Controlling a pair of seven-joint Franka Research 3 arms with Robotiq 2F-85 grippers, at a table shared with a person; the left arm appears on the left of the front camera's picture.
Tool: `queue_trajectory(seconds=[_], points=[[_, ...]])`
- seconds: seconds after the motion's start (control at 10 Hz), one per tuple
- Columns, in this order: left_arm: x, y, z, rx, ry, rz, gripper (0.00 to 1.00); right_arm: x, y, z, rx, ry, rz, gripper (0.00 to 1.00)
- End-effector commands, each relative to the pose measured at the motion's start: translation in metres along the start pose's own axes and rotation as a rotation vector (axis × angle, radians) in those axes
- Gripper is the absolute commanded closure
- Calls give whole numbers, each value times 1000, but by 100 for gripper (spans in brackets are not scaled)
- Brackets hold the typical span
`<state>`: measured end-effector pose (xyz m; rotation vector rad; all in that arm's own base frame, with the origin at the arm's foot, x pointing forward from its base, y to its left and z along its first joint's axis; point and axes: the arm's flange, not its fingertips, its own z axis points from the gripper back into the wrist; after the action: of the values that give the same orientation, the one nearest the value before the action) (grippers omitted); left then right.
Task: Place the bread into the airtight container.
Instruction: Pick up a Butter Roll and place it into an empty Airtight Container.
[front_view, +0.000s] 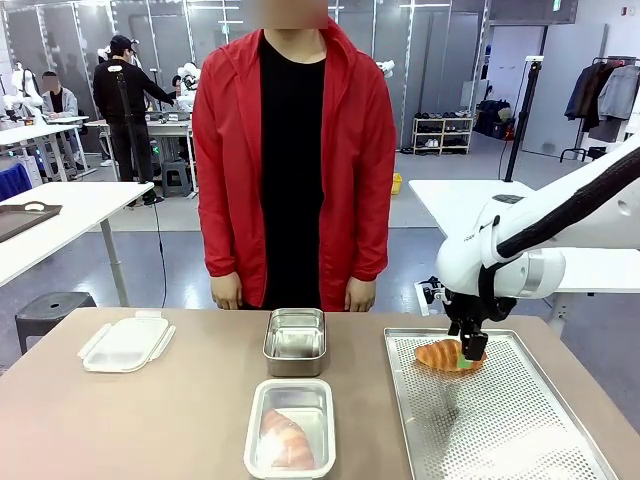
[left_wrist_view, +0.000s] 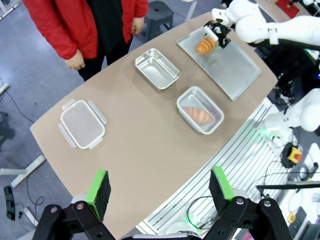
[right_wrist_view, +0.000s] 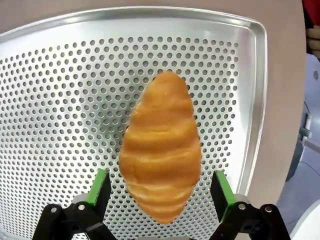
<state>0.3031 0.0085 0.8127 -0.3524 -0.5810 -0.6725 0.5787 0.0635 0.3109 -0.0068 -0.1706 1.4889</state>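
Note:
A golden croissant, the bread (front_view: 443, 354) (right_wrist_view: 161, 150) (left_wrist_view: 204, 45), lies at the far left end of the perforated metal tray (front_view: 500, 420) (right_wrist_view: 50, 100). My right gripper (front_view: 471, 352) (right_wrist_view: 161, 192) (left_wrist_view: 218, 33) is down over it and open, one green pad on each side of the bread's near end, with small gaps. The airtight container (front_view: 290, 428) (left_wrist_view: 200, 116), clear-walled, sits at the front middle with another croissant in it. My left gripper (left_wrist_view: 160, 189) hangs open high above the table's edge, holding nothing.
An empty steel container (front_view: 295, 340) (left_wrist_view: 156, 68) stands behind the airtight one. A clip-on lid (front_view: 126, 343) (left_wrist_view: 82, 124) lies at the table's left. A person in a red jacket (front_view: 290, 160) stands at the far edge with hands down.

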Motion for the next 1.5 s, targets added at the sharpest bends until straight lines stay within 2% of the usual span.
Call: queue_trajectory(seconds=[0.0, 0.1, 0.2, 0.3, 0.4, 0.5, 0.6, 0.7, 1.1, 1.4], points=[[0, -2, 2, -5, 3, -10, 0, 7, -15, -3, 22, 27, -29, 0], [0, -2, 2, -5, 3, -10, 0, 7, -18, -5, 25, 32, -37, 15], [0, -2, 2, -5, 3, -10, 0, 9, -19, -7, 40, 42, -38, 20], [0, -2, 2, -5, 3, -10, 0, 10, -19, -8, 49, 51, -39, 35], [0, -2, 2, -5, 3, -10, 0, 10, -20, -7, 67, 56, -49, 40], [0, -2, 2, -5, 3, -10, 0, 10, -21, -5, 79, 55, -54, 55], [0, -2, 2, -5, 3, -10, 0, 9, -21, -1, 77, 56, -65, 60], [0, -2, 2, -5, 3, -10, 0, 10, -21, 5, 77, 66, -71, 75], [0, -2, 2, -5, 3, -10, 0, 28, -10, 60, 68, 94, -126, 77], [0, -2, 2, -5, 3, -10, 0, 78, 3, 101, 80, 33, -140, 77]])
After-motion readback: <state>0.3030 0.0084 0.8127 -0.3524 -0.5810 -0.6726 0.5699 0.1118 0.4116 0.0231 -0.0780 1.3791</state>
